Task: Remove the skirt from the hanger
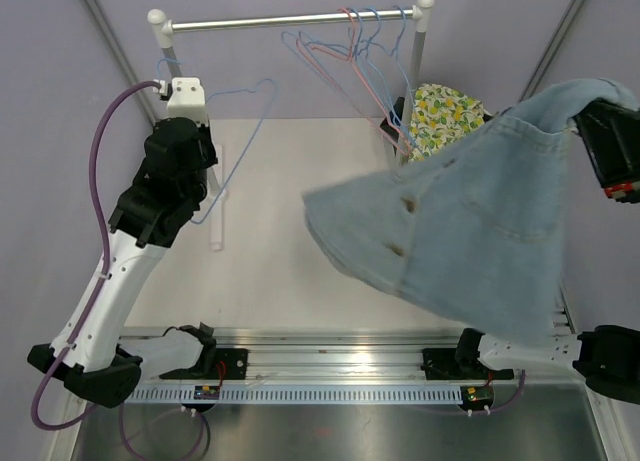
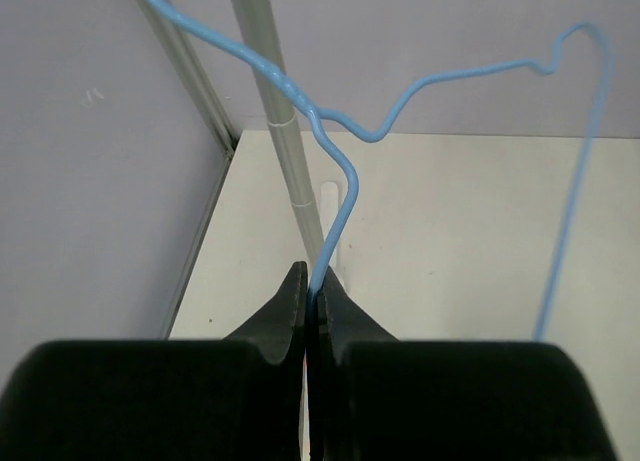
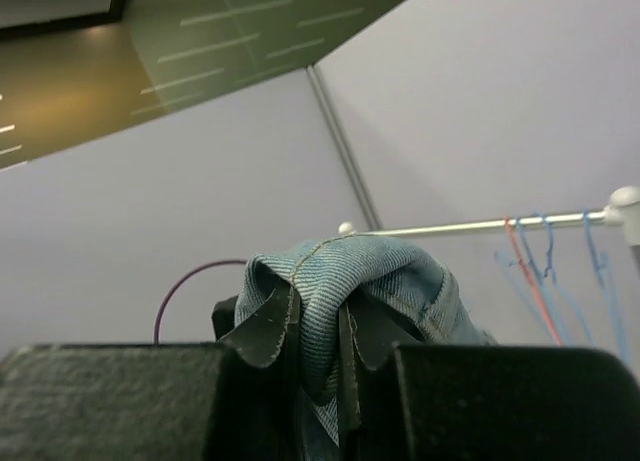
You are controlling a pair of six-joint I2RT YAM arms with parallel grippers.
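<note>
The blue denim skirt [image 1: 470, 221] hangs in the air over the right half of the table, held at its top right corner by my right gripper [image 1: 605, 146]. In the right wrist view the gripper [image 3: 318, 331] is shut on a bunched fold of the denim skirt [image 3: 340, 281]. My left gripper [image 1: 180, 91] is at the far left near the rail post, shut on a bare blue wire hanger [image 1: 245, 131]. In the left wrist view the gripper [image 2: 313, 299] pinches the hanger [image 2: 345, 186] wire between its tips. The skirt is off this hanger.
A clothes rail [image 1: 290, 23] spans the back, with several empty blue and red wire hangers [image 1: 355, 51] on its right part. A yellow lemon-print garment [image 1: 445, 111] lies behind the skirt. The rail's post [image 2: 280, 131] stands just beyond my left fingers.
</note>
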